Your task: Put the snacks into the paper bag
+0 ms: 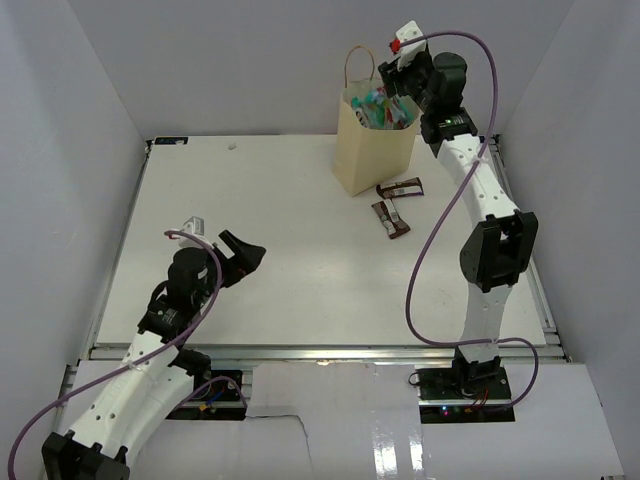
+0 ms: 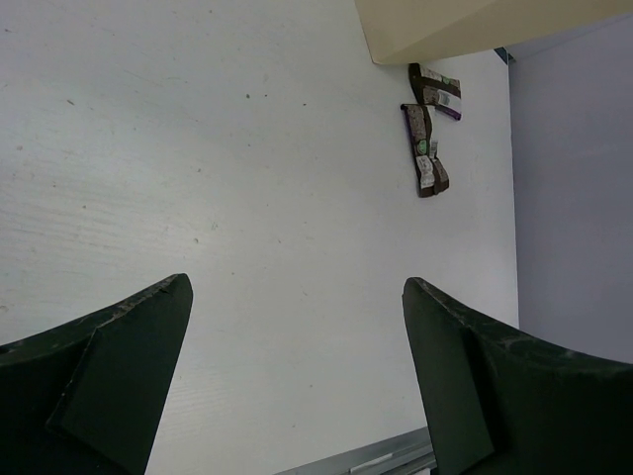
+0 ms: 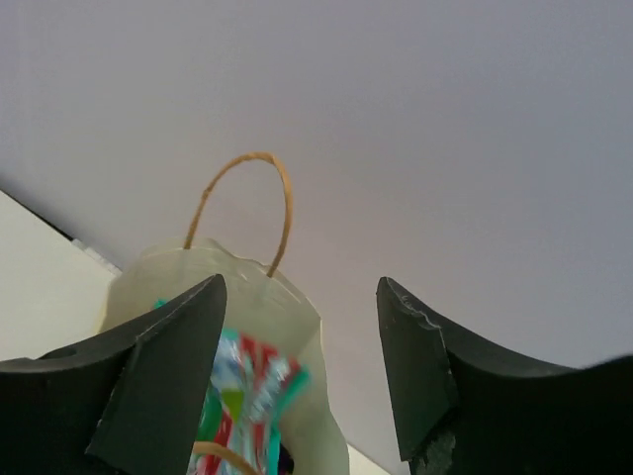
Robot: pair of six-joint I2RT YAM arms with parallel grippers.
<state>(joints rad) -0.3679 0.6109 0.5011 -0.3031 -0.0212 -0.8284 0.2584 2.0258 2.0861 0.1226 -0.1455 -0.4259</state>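
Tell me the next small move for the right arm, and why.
Probably swing the right gripper down toward the two dark bars beside the paper bag: it hovers open and empty over the bag's mouth, and those bars alone remain on the table.

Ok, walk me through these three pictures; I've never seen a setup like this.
Two white robot arms stand at a table's near edge. The overhead picture shows both; the other two come from cameras on each wrist, looking past that arm's own dark fingers. The left tool hovers open and empty over the table. The right tool is open above the paper bag, holding nothing. Colourful snacks already fill the bag. Two dark brown bars lie on the table beside the bag, not yet packed.
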